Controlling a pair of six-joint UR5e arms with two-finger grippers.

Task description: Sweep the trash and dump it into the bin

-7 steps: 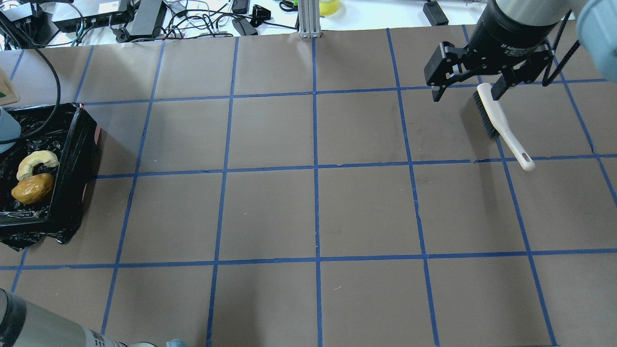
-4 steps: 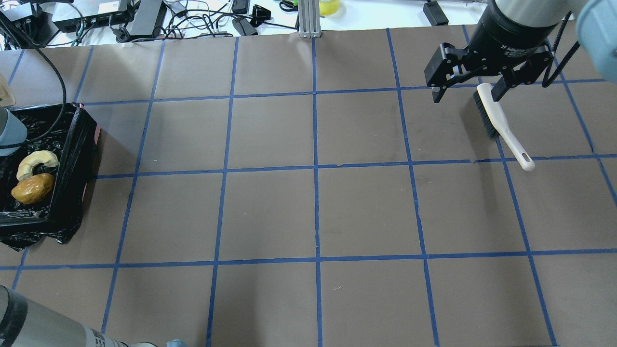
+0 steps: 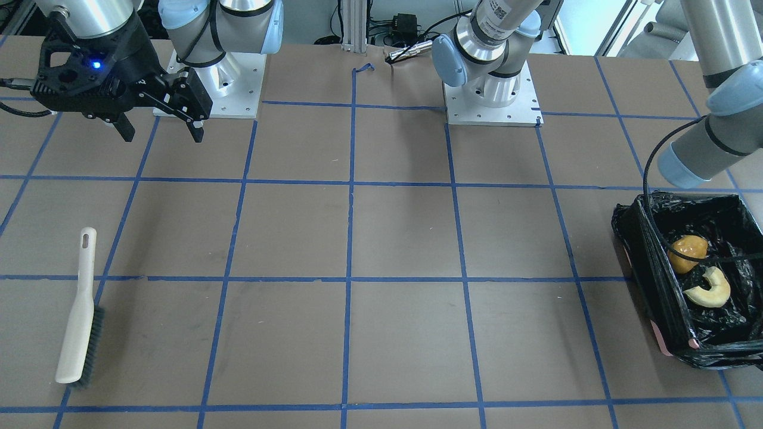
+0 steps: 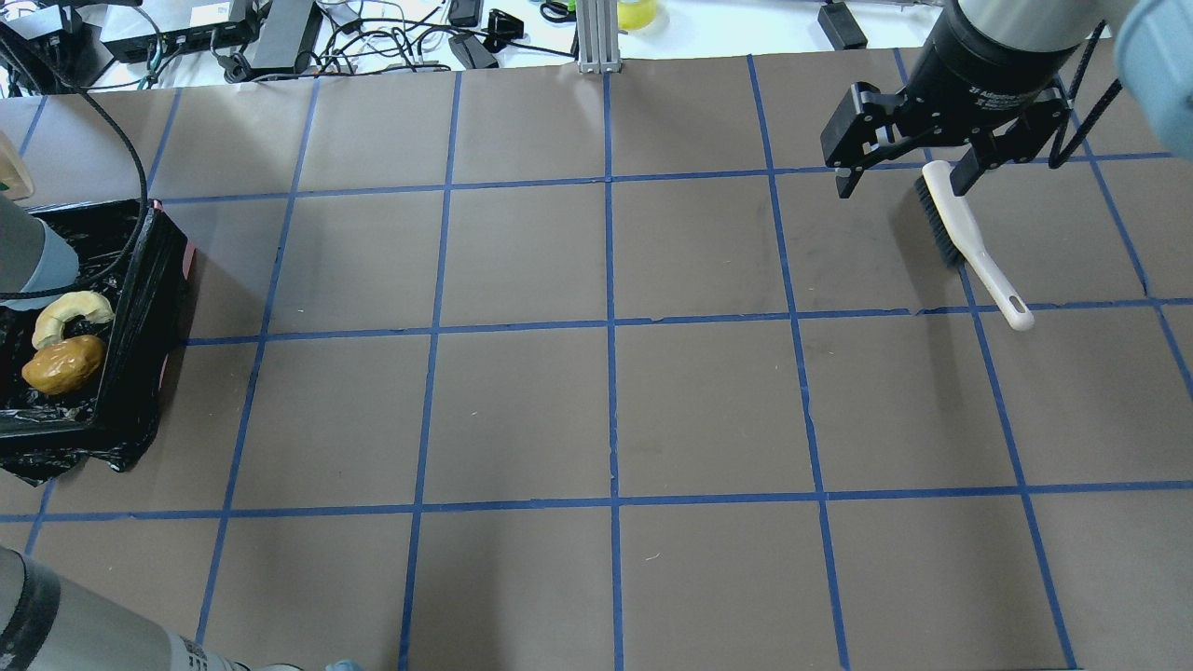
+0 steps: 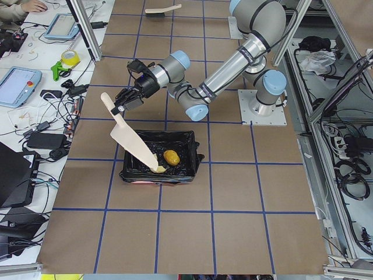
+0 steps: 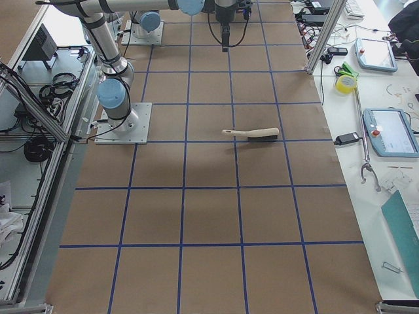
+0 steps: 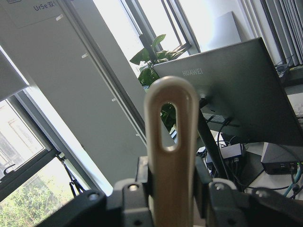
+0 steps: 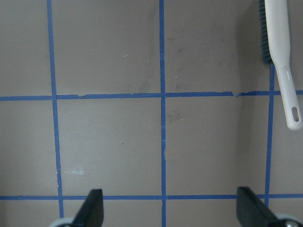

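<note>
The left jaws grip the dustpan (image 5: 131,142), its lip up in the air, clear of the bag (image 4: 93,458); right jaws stand wide, empty.

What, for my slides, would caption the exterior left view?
Left gripper holds the dustpan up in the air, above the bin's brown lump and rind slice.

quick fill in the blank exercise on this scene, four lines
The potato and rind lie inside the ____.
The brush lies flat on the ____.
The left gripper is shut on the ____ handle.
The right gripper is ____, holding nothing.

Missing words: bin; table; dustpan; open.
</note>
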